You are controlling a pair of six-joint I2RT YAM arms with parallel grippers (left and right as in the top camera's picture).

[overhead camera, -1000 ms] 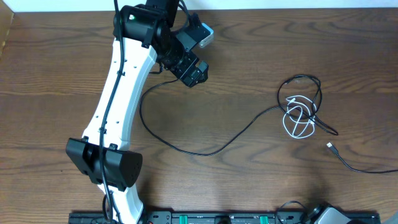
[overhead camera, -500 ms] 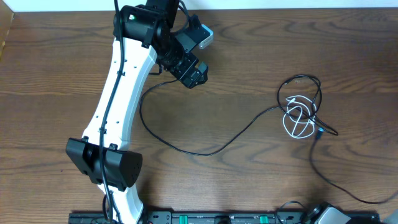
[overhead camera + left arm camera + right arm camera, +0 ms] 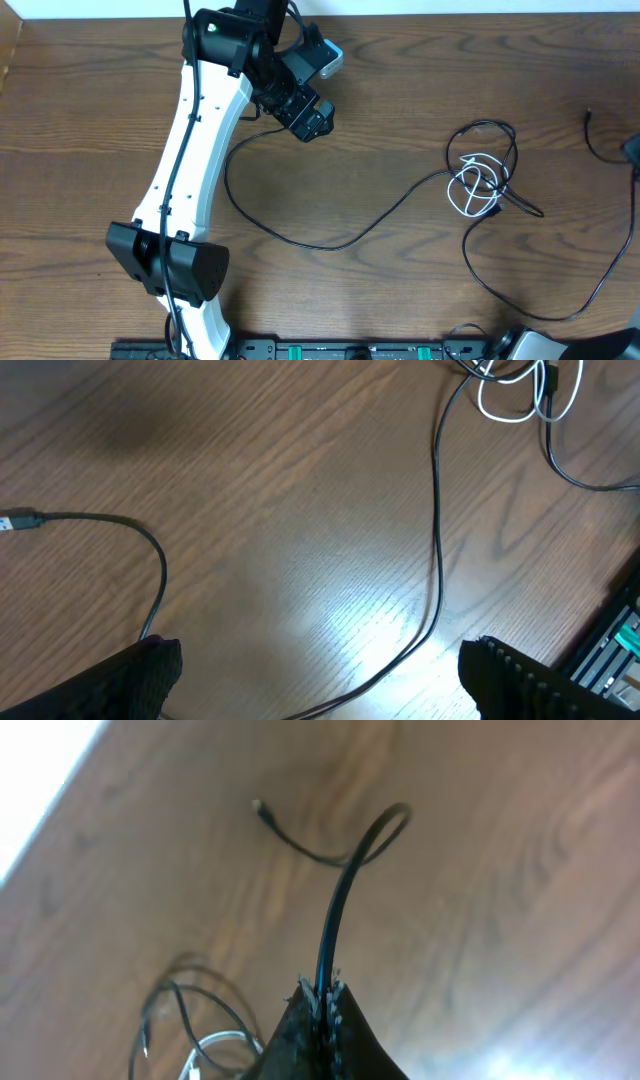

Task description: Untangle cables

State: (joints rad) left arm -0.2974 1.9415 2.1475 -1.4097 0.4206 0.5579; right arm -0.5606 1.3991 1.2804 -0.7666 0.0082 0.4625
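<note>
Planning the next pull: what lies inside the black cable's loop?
The white cable lies coiled, partly inside the loop of the black cable, crossing it. Which strand is on top at each crossing is too small to tell.

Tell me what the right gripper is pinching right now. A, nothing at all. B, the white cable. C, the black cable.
C: in the right wrist view the right gripper is shut on the black cable, which rises from between its fingertips; the white cable lies apart in the tangle.
</note>
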